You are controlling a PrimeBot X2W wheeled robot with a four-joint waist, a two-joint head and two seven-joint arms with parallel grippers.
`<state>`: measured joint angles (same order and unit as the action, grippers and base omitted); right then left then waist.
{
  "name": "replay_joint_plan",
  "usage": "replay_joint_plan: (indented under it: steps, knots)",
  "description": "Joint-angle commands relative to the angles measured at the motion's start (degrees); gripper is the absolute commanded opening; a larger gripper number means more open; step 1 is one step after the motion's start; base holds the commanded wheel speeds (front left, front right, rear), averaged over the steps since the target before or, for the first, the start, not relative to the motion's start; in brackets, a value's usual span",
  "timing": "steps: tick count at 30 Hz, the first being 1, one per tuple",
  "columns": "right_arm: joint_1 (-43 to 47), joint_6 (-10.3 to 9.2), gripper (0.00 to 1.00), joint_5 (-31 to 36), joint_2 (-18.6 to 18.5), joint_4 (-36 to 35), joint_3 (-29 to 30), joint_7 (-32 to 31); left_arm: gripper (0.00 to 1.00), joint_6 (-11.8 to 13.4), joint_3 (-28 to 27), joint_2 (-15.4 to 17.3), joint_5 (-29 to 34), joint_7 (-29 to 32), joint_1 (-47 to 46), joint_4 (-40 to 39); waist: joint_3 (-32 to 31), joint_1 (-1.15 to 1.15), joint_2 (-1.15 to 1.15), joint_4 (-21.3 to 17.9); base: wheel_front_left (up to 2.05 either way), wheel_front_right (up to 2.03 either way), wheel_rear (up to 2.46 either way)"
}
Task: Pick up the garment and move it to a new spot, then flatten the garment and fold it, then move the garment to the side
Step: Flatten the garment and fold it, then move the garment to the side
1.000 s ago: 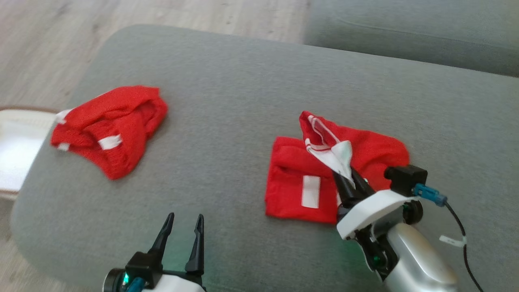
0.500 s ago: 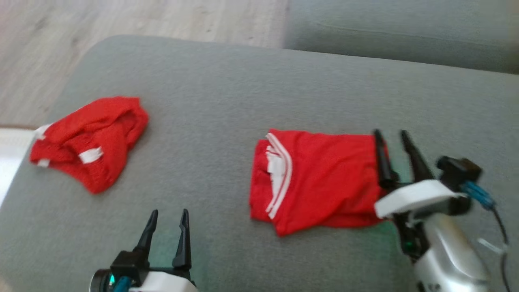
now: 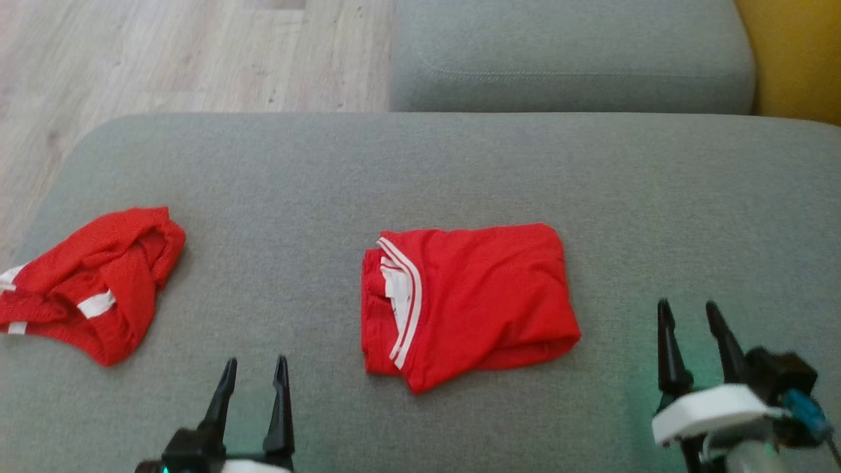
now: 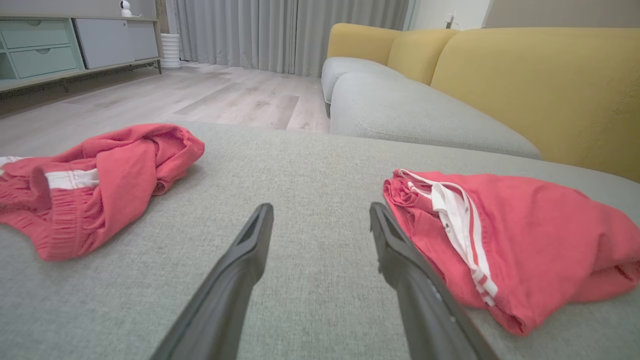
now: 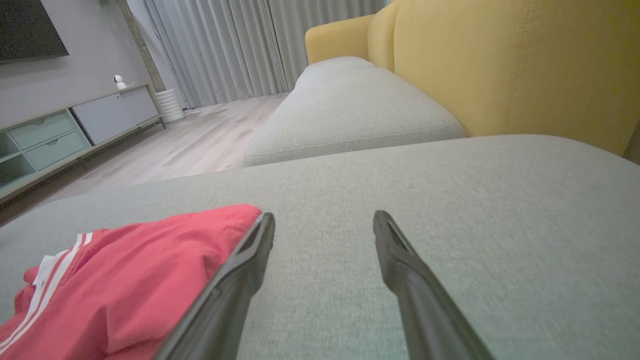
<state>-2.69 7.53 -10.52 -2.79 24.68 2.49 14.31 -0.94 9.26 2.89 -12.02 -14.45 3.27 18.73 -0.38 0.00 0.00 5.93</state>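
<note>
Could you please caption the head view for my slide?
Folded red garment on grey cushion, open left gripper and right gripper nearby.

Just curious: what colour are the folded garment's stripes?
White stripes on the red folded garment, clearest in left wrist view.

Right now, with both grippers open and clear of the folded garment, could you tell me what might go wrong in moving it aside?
1. The folded garment lies in loose layers, striped edge toward the left gripper; a pinch by the right gripper alone could let the fold fall open.
2. The crumpled garment lies to the left near the cushion edge; sliding that way could tangle the two or push it off.
</note>
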Motion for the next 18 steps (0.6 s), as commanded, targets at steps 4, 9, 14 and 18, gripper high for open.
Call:
replay_joint_plan:
  steps: [4, 9, 14, 18]
  knots:
    - [1.08, -0.04, 1.0, -0.36, -0.12, -2.94, -2.19, 0.68, 1.0, 0.34, -2.55, -0.02, 0.6, -0.55, 0.56, -2.5, -0.78, 0.0, 0.0, -1.01, 0.0, 0.0, 0.0]
    - [1.64, -0.04, 1.0, -0.91, -0.11, -3.24, -2.4, 0.68, 1.0, 0.18, -3.06, -0.02, 0.85, -0.55, 1.07, -2.6, -0.94, 0.0, 0.0, -1.27, 0.0, 0.0, 0.0]
    - [0.94, -0.04, 1.0, 1.08, -0.1, -4.58, -9.05, 0.68, 1.0, -0.09, -2.4, -0.02, 0.82, -0.55, 0.71, -2.41, -0.56, 0.0, 0.0, -0.5, 0.0, 0.0, 0.0]
    - [-0.83, -0.04, 1.0, 3.53, -0.1, -3.53, -20.15, 0.69, 1.0, -0.18, -1.4, -0.02, 0.39, -0.55, 0.63, -2.04, -0.05, 0.0, 0.0, 0.84, 0.0, 0.0, 0.0]
